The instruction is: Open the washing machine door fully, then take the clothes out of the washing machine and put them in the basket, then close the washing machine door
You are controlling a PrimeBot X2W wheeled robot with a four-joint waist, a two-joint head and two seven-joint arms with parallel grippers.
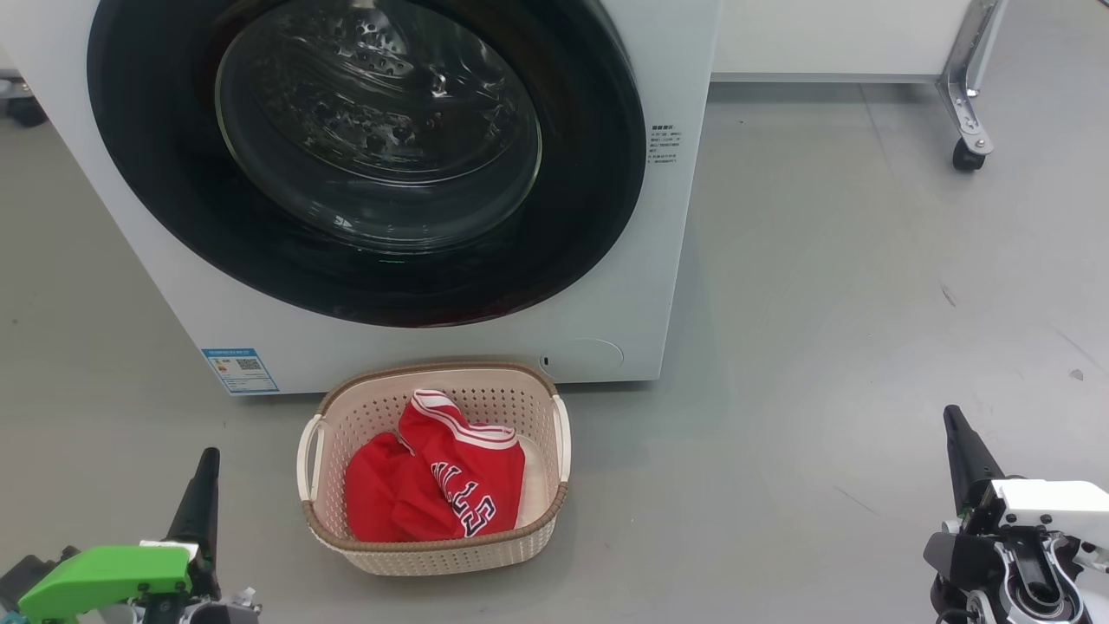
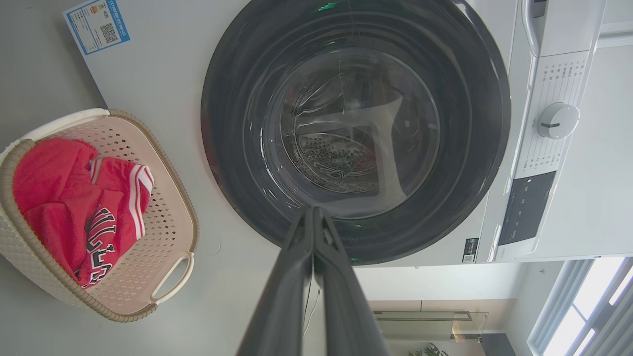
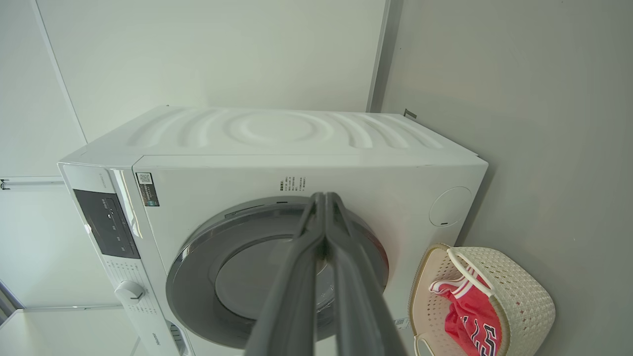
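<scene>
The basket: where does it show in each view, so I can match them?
Head view: basket bottom centre, on the floor before the washing machine.
Left wrist view: basket at the left edge.
Right wrist view: basket in the lower right corner.
Shared landmark: the round washing machine door.

Grey floor (image 1: 823, 347) under washing machine (image 1: 667, 260), basket (image 1: 433, 559)

Head view looks down, close to washer (image 1: 671, 260) front, wrist views face washer from farther back, all share door (image 1: 372, 290), basket (image 1: 433, 555)

Grey floor (image 1: 823, 303); caster wheel (image 1: 968, 156) under metal leg (image 1: 970, 43)
</scene>
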